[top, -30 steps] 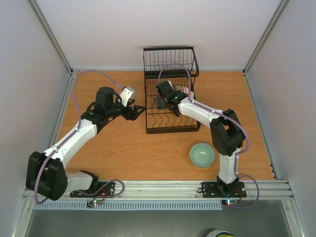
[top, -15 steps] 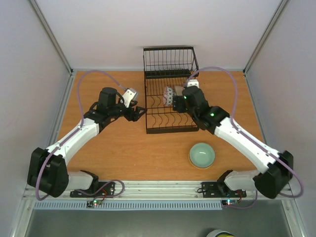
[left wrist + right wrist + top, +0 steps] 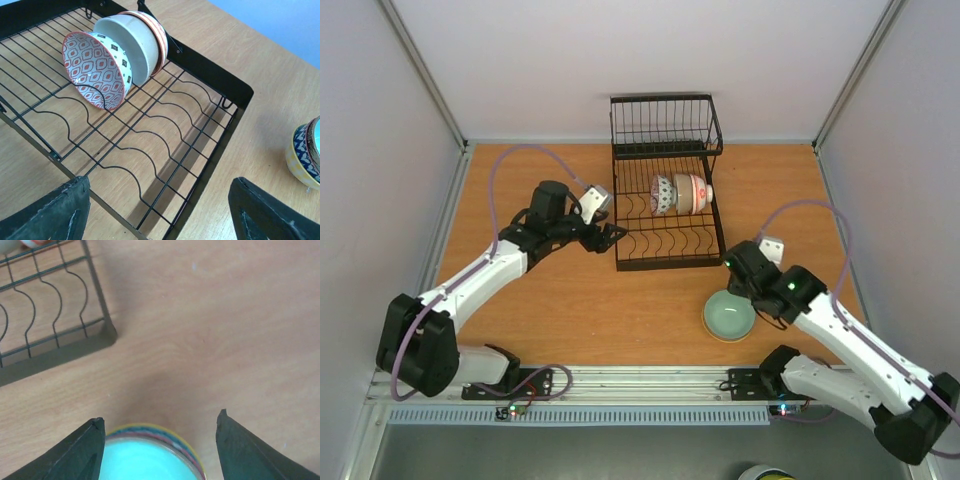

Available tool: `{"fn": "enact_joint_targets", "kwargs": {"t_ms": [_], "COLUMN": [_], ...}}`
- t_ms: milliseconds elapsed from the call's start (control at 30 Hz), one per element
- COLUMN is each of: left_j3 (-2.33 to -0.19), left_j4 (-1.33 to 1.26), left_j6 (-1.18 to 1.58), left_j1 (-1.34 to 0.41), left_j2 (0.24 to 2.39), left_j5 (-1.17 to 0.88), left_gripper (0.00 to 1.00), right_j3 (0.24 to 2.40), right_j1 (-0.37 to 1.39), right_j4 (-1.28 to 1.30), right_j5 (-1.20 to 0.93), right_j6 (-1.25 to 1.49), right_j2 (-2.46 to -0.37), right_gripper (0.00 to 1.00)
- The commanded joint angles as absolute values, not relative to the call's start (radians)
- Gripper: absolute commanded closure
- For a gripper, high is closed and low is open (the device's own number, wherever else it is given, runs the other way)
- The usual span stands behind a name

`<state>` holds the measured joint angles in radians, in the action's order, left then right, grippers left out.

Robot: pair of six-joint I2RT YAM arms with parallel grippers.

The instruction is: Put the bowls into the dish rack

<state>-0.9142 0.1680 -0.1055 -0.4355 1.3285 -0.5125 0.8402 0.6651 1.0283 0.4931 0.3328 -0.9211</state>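
Top view. The dish rack (image 3: 665,222) sat at the middle of the wooden table (image 3: 560,310), its taller basket section at the far end. Three bowls stood on edge in the dividers, touching, in the right half of the rack:
- a red-patterned bowl (image 3: 662,194) on the left
- a cream bowl with orange-red stripes (image 3: 691,193) on the right, with a plain grey-cream bowl between them.

A stack of bowls, the mint-green one on top, sat upright on the table, near the rack's near right corner but clear of it.

Left gripper (image 3: 612,236) hovered just beside the rack's left edge, pointing at it. Left wrist view:
- Both dark fingers (image 3: 50,215) stood wide apart with nothing between them.
- The rack floor (image 3: 150,150) lay bare on the near side.
- The patterned bowl (image 3: 97,70) showed its inside to the camera, with the cream bowls (image 3: 137,42) behind it.
- The stack showed at the right edge, with a blue-patterned bowl inside a yellow one.

Right gripper (image 3: 735,278) hung over the far rim of the mint-green bowl. Right wrist view:
- The jaws were apart, one finger (image 3: 82,452) on each side of the bowl's rim (image 3: 150,457).
- The stacked rims showed yellow, blue and red bands around a turquoise inside.
- Could not tell whether the fingers touched the bowl.
- The rack's corner (image 3: 107,335) lay at upper left.
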Motion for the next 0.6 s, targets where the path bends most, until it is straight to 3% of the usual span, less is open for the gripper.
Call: {"fn": "enact_joint_targets", "kwargs": {"t_ms": [0,200,567], "left_j3": [-0.927,-0.935,-0.932], "left_j4": [0.143,0.145,0.142], "left_j6": [-0.124,-0.124,-0.13], "left_j1": [-0.447,-0.455,-0.46], "left_j2": [1.345,1.374,1.376], "left_j5": [-0.512,-0.518,-0.514], "left_gripper": [0.24,0.24,0.24], "right_j3": [0.798,0.725,0.622], "right_j1": [0.67,0.67,0.696], "right_j4": [1.187,1.181,1.147], "right_j5": [0.457,0.38,0.34], "right_j6": [0.499,0.544,0.6], "right_j2": [-0.802,-0.766,-0.786], "right_gripper": [0.43,0.58,0.69]}}
